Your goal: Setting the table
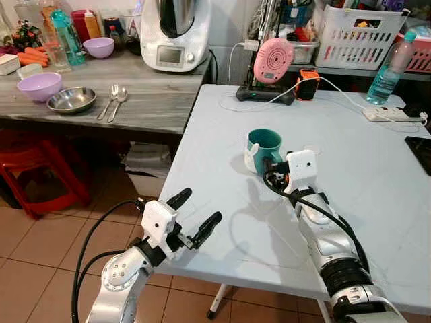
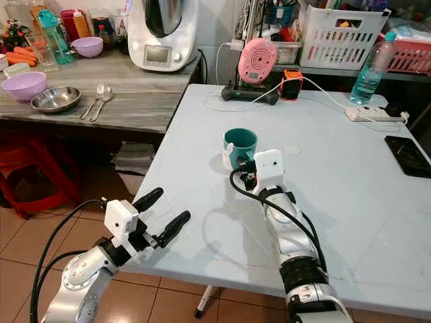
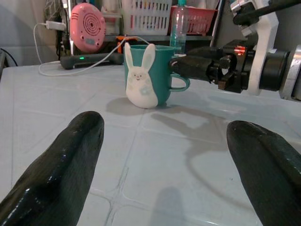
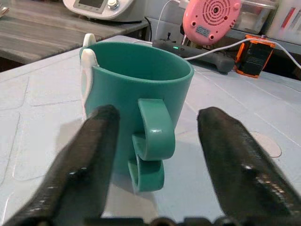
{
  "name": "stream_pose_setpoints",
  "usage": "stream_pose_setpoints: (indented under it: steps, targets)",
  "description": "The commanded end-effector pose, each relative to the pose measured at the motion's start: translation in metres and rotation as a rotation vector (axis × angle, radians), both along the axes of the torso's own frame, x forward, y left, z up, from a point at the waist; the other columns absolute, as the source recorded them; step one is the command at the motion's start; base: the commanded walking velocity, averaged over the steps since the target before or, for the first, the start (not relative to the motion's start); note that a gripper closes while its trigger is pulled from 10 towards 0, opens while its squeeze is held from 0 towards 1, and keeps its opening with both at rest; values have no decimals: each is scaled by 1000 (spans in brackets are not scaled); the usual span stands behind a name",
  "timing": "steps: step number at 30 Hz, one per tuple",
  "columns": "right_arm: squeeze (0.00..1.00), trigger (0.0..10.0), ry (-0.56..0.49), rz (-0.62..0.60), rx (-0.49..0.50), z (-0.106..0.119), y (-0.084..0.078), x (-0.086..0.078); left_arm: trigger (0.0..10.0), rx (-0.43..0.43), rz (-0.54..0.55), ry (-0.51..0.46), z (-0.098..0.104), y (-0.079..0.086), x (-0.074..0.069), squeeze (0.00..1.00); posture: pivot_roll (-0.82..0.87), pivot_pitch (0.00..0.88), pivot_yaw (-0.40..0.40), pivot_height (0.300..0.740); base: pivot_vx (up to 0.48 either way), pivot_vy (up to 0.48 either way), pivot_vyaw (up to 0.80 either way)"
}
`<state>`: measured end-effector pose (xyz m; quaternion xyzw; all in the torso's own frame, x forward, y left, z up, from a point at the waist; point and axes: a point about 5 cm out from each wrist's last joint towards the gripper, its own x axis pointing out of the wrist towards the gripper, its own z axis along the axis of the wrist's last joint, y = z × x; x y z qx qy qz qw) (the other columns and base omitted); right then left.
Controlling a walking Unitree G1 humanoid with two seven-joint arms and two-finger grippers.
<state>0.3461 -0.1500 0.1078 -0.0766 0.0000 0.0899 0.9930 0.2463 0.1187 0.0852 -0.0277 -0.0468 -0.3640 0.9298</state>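
A teal mug with a white bunny figure on its side stands upright on the white table, a bit left of the middle. My right gripper is open just in front of the mug, its two fingers spread on either side of the teal handle without closing on it. In the left wrist view the right gripper's fingers reach in at the mug's handle side. My left gripper hangs open by the table's front left edge, holding nothing and pointing toward the mug.
On the wooden counter to the left lie a purple bowl, a metal bowl, and a fork and spoon. At the table's far side are a pink device, cables, a power strip and a water bottle. A phone lies at the right edge.
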Motion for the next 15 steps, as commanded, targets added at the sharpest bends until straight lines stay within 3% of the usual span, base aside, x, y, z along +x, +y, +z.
stream_pose_setpoints:
  steps: [1, 8, 10, 12, 13, 14, 15]
  targets:
    - [0, 0, -22, -24, 12, 6, -4, 4, 10000, 5, -26, -18, 5, -3, 1, 0, -63, 0, 3, 740, 0, 0, 0]
    - [0, 78, -14, -31, 13, 3, -6, 4, 10000, 7, -28, -15, 6, -3, 1, 0, -66, 0, 4, 740, 0, 0, 0]
    - [0, 1216, -6, -35, 17, 2, -7, 4, 10000, 10, -29, -16, 6, -3, 2, 0, -65, 0, 5, 740, 0, 0, 0]
    - [0, 0, -1, -39, 22, 0, -7, 4, 10000, 11, -29, -17, 7, -4, 2, 0, -64, 0, 5, 740, 0, 0, 0]
    - [0, 0, 1, -41, 24, 0, -7, 4, 10000, 11, -29, -17, 7, -3, 2, 0, -64, 0, 5, 740, 0, 0, 0]
    - [0, 1059, 4, -42, 28, 0, -7, 4, 10000, 13, -29, -17, 7, -3, 2, 0, -64, 0, 5, 740, 0, 0, 0]
    - [0, 1059, 6, -44, 31, -1, -7, 4, 10000, 14, -29, -18, 7, -3, 2, 0, -64, 0, 5, 740, 0, 0, 0]
